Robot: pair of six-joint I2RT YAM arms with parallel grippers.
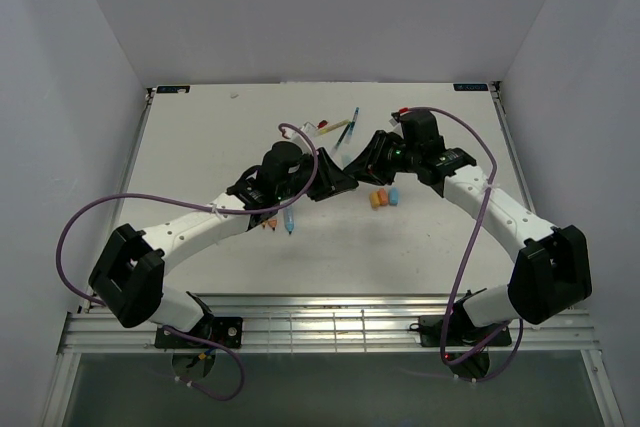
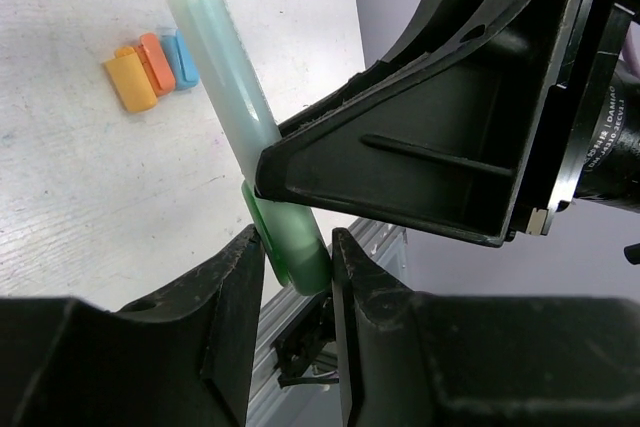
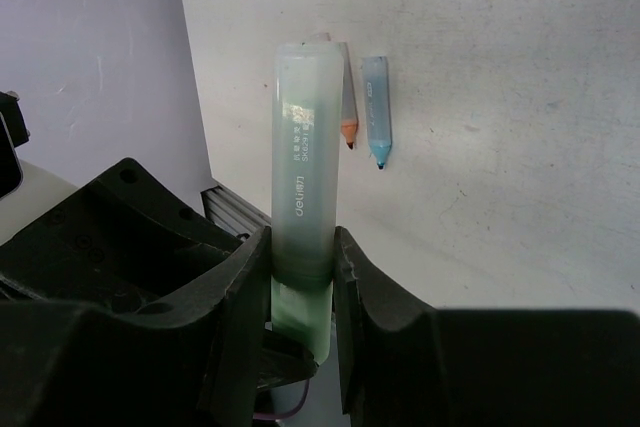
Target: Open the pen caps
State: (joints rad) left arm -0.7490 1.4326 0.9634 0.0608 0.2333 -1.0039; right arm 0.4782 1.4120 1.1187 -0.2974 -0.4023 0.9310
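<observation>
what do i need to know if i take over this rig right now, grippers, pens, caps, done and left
Left gripper: shut on the pale green cap, held above the table.
Right gripper: shut on the same pen's pale green barrel; the cap is not yet off.
On the table: three loose caps, one yellow, one orange and one blue, lie together. The orange pen and blue pen lie side by side, tips bare.
Done: orange and blue pens look opened.
Left: pull the green cap off, then check the thin pens at the far side; they are too small to tell whether capped.
</observation>
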